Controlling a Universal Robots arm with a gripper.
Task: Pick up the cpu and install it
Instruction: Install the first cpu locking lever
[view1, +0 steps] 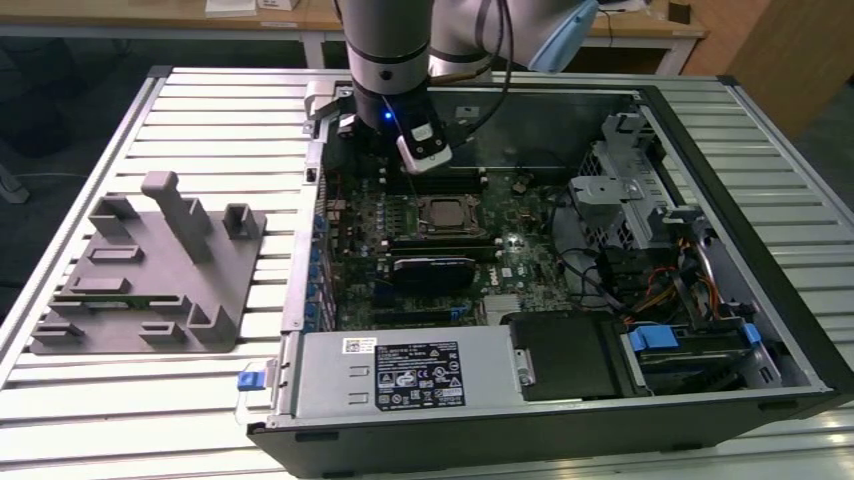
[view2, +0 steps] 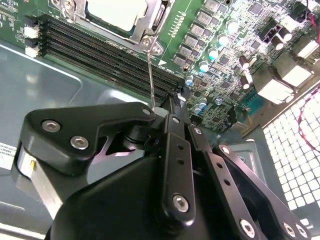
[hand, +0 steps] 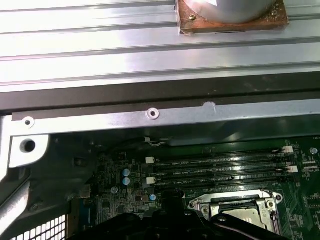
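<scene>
The cpu (view1: 447, 213) lies flat in the motherboard socket inside the open computer case (view1: 747, 300), its silvery top ringed by the metal socket frame (view2: 150, 30). Both wrist views show part of the cpu (view2: 117, 12) (hand: 245, 220) in that frame. My gripper (view1: 384, 178) hangs over the memory slots just behind the socket, holding no chip. Its black fingers meet at the tips, so the gripper (view2: 172, 107) is shut. A thin socket lever (view2: 150, 75) stands up from the frame and ends right at the fingertips; it is not pinched.
A grey moulded fixture (view1: 147, 270) sits on the slatted table at the exterior view's left. Inside the case are long memory slots (view2: 100, 47), a black block (view1: 430, 272), the power supply (view1: 400, 375) and a drive cage (view1: 627, 190). My arm's base stands on a copper-coloured plate on the table.
</scene>
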